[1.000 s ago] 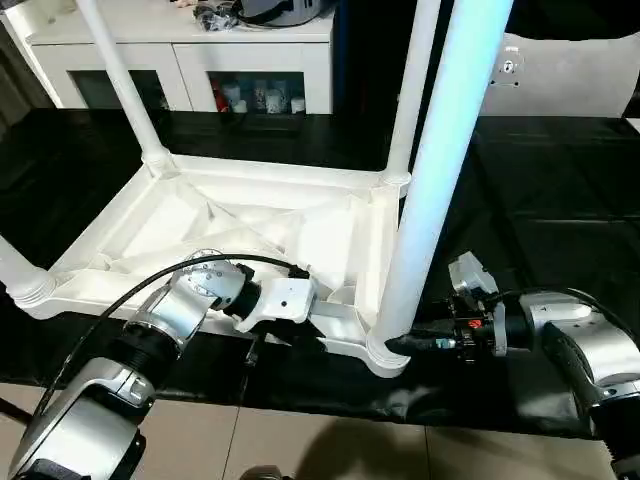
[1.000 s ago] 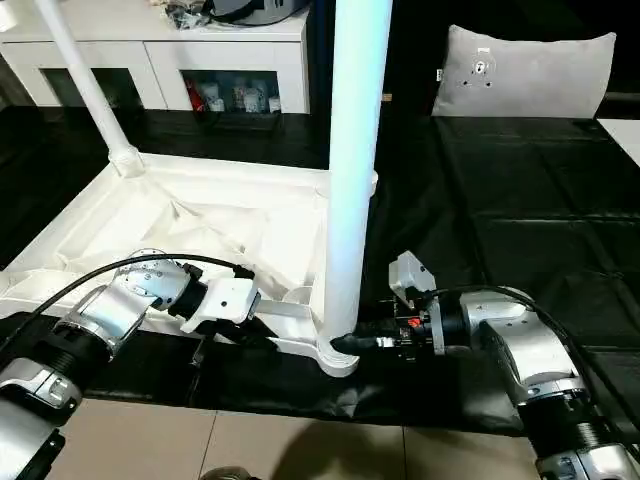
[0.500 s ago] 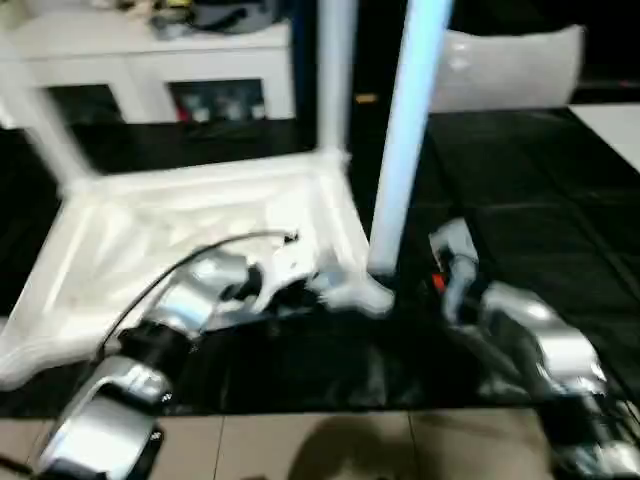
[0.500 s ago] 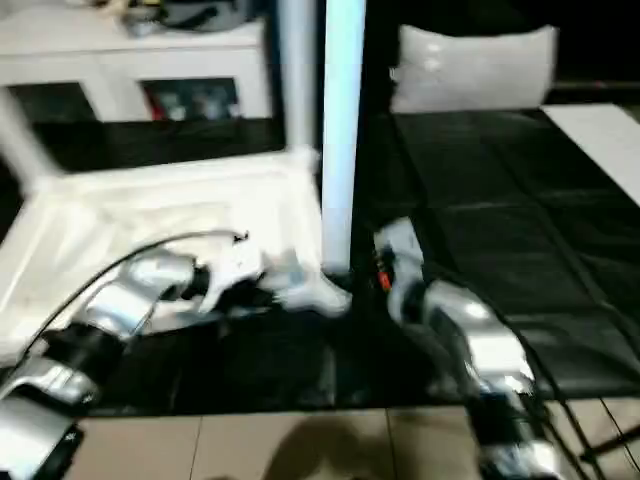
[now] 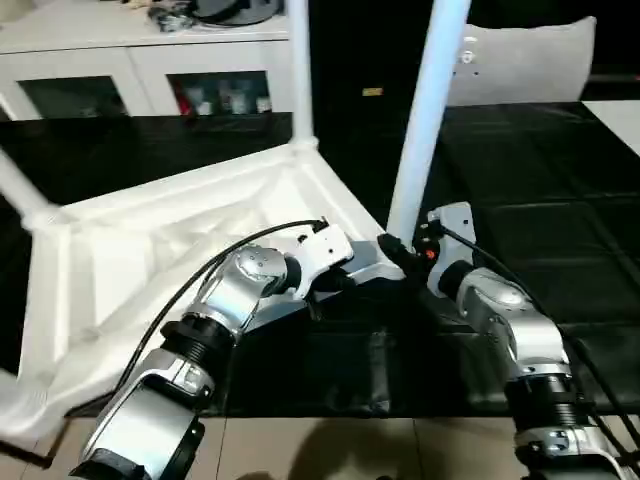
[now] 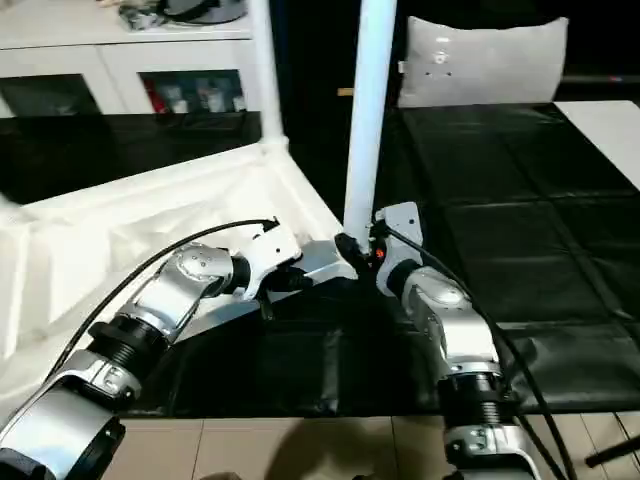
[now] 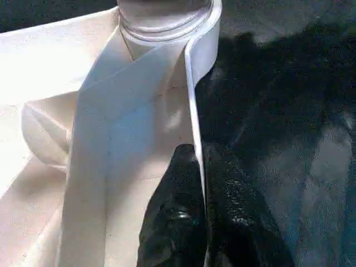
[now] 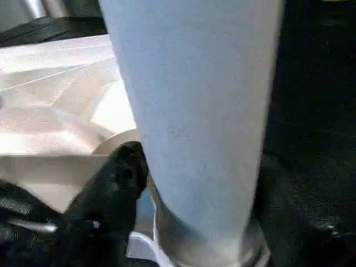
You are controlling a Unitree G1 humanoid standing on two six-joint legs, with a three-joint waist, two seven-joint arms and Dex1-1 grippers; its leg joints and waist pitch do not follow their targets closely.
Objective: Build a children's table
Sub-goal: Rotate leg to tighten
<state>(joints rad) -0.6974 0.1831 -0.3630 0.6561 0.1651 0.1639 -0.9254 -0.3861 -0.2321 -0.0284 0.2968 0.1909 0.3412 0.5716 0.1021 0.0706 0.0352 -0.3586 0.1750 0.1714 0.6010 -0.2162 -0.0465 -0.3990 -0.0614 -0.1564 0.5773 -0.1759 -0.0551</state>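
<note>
The children's table lies upside down, its white ribbed tabletop [image 5: 150, 250] on the black surface and white legs standing up from its corners. My left gripper [image 7: 197, 153] is shut on the thin rim of the tabletop, a short way from the corner socket [image 7: 164, 16]. In that socket stands the nearest leg [image 5: 425, 120]. My right gripper [image 5: 395, 250] is at the leg's base, open, one black finger [image 8: 119, 183] on each side of the tube. Another leg [image 5: 298, 70] stands at the far corner, and a third one [image 5: 20, 195] at the left.
The black-covered work surface [image 5: 560, 220] stretches away to the right. A white cabinet [image 5: 150, 50] with glass doors stands behind, and a grey cushion [image 5: 530, 60] sits at the back right. Tiled floor [image 5: 300, 450] shows below the near edge.
The camera has shifted. The tabletop now lies skewed to the cabinet, its gripped corner swung away from me with both arms. My right gripper's jaws have widened around the leg.
</note>
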